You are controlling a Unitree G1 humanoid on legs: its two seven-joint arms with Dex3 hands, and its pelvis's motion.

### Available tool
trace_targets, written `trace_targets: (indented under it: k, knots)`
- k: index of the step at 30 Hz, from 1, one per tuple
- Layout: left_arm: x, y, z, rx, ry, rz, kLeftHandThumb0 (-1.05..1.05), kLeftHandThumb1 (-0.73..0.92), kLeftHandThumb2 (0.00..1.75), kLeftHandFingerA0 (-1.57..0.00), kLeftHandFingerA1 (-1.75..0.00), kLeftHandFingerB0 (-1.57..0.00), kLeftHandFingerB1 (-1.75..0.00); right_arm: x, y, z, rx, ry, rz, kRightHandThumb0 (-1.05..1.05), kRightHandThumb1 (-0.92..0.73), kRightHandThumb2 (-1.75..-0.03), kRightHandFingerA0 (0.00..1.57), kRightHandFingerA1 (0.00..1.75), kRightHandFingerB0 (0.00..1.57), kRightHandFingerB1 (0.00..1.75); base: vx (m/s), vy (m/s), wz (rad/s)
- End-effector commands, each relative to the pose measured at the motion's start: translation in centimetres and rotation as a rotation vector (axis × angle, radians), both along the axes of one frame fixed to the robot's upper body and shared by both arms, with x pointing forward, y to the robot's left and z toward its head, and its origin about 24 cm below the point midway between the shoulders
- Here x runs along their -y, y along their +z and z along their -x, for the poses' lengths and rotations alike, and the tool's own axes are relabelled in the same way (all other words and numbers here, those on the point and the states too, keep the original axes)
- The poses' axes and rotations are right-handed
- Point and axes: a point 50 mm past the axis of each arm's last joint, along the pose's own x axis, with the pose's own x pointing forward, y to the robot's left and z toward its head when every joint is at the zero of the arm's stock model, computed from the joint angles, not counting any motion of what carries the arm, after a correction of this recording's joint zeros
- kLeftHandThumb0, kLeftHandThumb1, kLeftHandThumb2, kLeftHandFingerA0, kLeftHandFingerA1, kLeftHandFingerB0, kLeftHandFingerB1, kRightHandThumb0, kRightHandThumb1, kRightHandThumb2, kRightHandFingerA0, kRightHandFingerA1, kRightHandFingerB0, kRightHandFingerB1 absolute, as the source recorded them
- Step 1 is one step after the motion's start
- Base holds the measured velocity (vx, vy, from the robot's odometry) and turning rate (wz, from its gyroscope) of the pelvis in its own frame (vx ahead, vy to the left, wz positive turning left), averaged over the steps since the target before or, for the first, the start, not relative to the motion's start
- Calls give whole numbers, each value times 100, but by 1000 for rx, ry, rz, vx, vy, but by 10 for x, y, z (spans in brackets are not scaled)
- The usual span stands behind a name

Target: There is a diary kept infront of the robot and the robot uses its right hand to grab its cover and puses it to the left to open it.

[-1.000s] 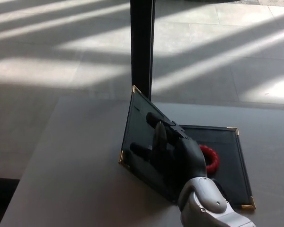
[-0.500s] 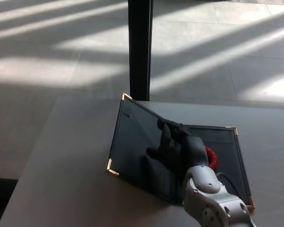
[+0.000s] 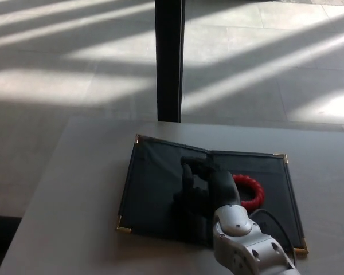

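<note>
Head view: your diary [image 3: 160,189] lies open near the middle of the table [image 3: 74,217], cover swung left of the spine and almost flat, gold corners showing. Right hand [image 3: 209,186] sits over the spine area, fingers curled loosely on the inside of the cover; you can't tell if it's actually gripping anything. Red ring [image 3: 247,192] rests on the diary's right page, just right of the hand. Left hand isn't visible.

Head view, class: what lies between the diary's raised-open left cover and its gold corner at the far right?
In the head view, the right hand rests on the diary near its spine, and a red ring lies on the right-hand side, before the gold corner.
</note>
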Motion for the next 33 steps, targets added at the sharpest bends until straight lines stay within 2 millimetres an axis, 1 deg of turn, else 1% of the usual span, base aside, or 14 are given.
trace_targets:
  k: [1,6,19,20,21,22,23,24,25,27,28,29,30,33]
  knots:
    - [-4,6,-1,-11,-13,-6,-91,92,102,-42,-116,-38,-99,-39,-1,12,-63,71,-35,-71,-92,-68,51,83,30,47,0,0,0]
    - [0,10,-6,-6,-19,-18,-89,92,100,-43,-115,-37,-97,-37,-13,17,-106,69,-47,-68,-92,-72,50,79,38,67,0,0,0]
    - [-2,7,2,-25,0,-22,-88,92,102,-43,-116,-37,-105,-21,1,7,-123,13,-115,-65,-92,-68,53,79,22,36,0,0,0]
    - [-2,4,3,-30,-1,-23,-89,92,105,-47,-103,-41,-92,-19,9,3,-106,13,-137,-67,-75,-104,51,73,18,49,0,0,0]
    - [-2,3,4,-36,-5,-26,-89,92,105,-47,-103,-41,-92,-17,15,0,-93,14,-139,-67,-75,-104,51,73,18,49,0,0,0]
    - [-2,2,6,-30,-2,-16,-89,92,102,-42,-113,-33,-98,-9,38,-11,-38,-1,-164,-66,-92,-70,54,71,23,41,0,0,0]
    - [-2,1,6,-32,-4,-16,-89,92,103,-42,-113,-34,-97,-3,56,-19,4,-46,-221,-65,-91,-67,60,74,30,43,0,0,0]
    - [-2,-1,9,-33,5,-10,-88,92,102,-43,-113,-35,-96,1,68,-24,31,-69,-233,-64,-71,-105,60,77,33,57,0,0,0]
    - [-2,-1,10,-34,2,-3,-88,92,103,-43,-101,-36,-86,15,98,-32,105,-90,-332,-65,-89,-67,55,74,32,46,0,0,0]
    - [-1,-3,11,-37,-3,-10,-89,92,104,-43,-103,-38,-88,25,115,-37,142,-103,-356,-65,-90,-67,52,68,32,44,0,0,0]
    - [-1,-4,12,-41,1,-8,-88,92,103,-43,-113,-35,-97,34,127,-41,162,-134,-359,-64,-71,-106,56,74,37,59,0,0,0]
    - [-1,-6,15,-47,10,-7,-88,92,102,-45,-114,-38,-102,44,138,-44,192,-149,-371,-66,-71,-106,56,75,37,60,0,0,0]
    - [-1,-7,16,-39,10,0,-87,92,103,-42,-115,-35,-104,53,146,-44,212,-151,-392,-67,-89,-66,55,70,37,46,0,0,0]
    - [-1,-8,18,-36,13,9,-92,92,101,-45,-104,-42,-93,77,160,-43,253,-189,-411,-67,-89,-67,52,67,37,47,0,0,0]
